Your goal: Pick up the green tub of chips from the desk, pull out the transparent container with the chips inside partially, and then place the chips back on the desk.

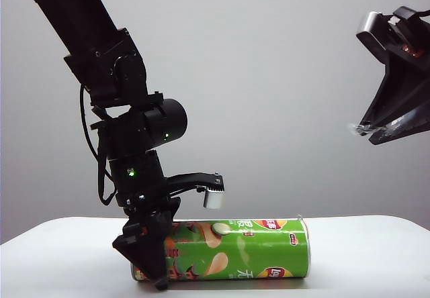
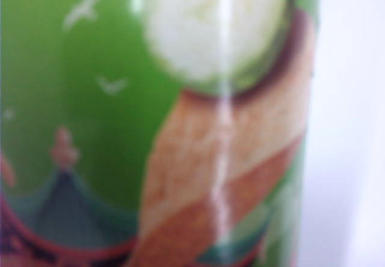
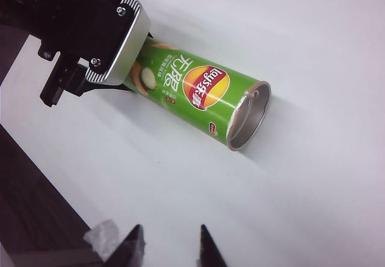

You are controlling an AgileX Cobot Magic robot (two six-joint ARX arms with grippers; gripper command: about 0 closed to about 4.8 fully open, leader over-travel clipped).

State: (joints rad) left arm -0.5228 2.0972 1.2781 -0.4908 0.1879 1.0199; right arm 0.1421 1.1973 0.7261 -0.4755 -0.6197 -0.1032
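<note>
- The green tub of chips (image 1: 228, 250) lies lengthwise across the lower frame on the worktop (image 1: 363, 258); the left claw (image 1: 149, 261) straddles its left end (fingers clamped on it).
- The right claw (image 3: 170, 243) hangs at upper right, part-open, empty, well apart.

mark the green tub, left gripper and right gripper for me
green tub of chips (image 1: 262, 251): exterior view, mid-body of the can.
left gripper (image 1: 151, 271): exterior view, fingertips at the can's end.
right gripper (image 3: 171, 243): right wrist view, gap between fingertips.

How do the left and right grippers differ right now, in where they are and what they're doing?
The left gripper is down at the desk, straddling the artwork end of the green tub of chips; the right gripper hangs high to the right, clear of the tub. The left jaws have the tub between them; the right jaws stand apart with nothing between them. Both are black two-finger grippers.
</note>
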